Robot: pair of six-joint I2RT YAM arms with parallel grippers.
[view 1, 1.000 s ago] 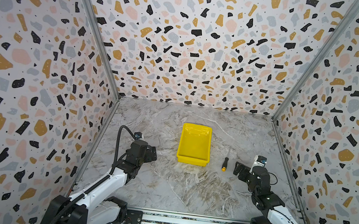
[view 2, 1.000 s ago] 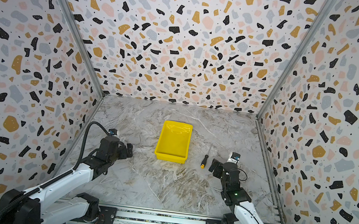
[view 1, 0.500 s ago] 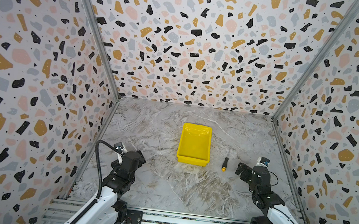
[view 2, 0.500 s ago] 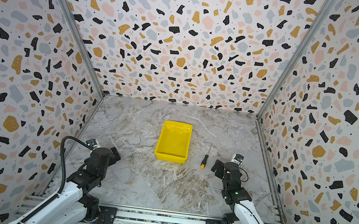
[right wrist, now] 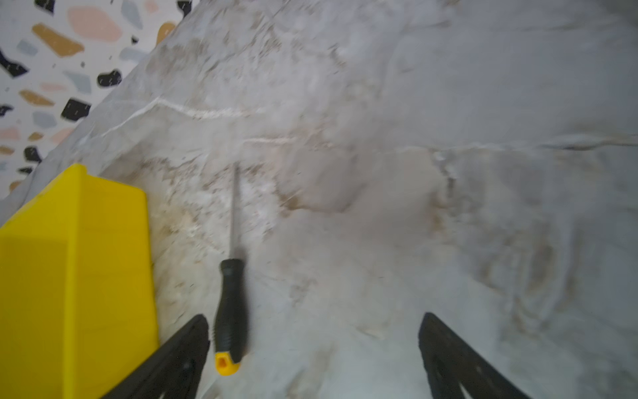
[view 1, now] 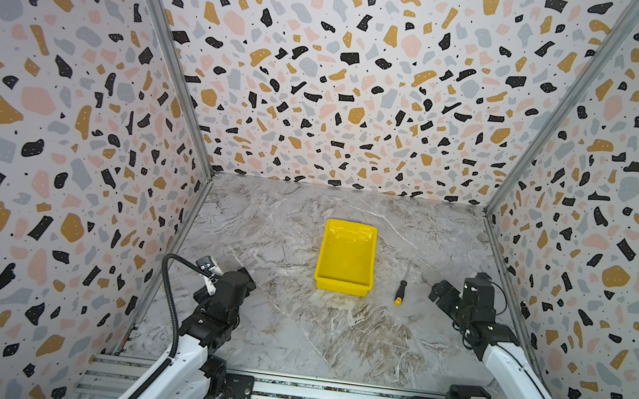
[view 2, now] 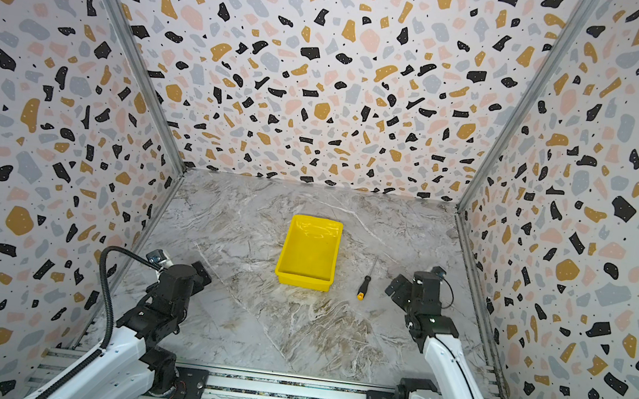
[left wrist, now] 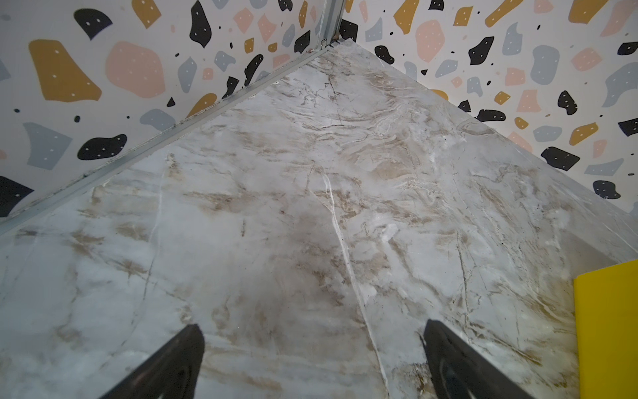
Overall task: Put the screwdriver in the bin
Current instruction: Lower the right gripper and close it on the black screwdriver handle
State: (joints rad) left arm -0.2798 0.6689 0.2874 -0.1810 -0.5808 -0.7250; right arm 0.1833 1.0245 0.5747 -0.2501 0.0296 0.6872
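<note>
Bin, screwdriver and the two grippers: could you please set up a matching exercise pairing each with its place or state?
1 bin
2 screwdriver
3 left gripper
4 right gripper

a open, right of the screwdriver
b yellow, empty
c open, over bare table, left of the bin
d lying flat, right of the bin

Pairs: 1-b; 2-d; 3-c; 4-a

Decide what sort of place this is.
Probably a robot test cell: two white arms on an aluminium rail, with terrazzo-patterned walls boxing in a marble-look tabletop.
</note>
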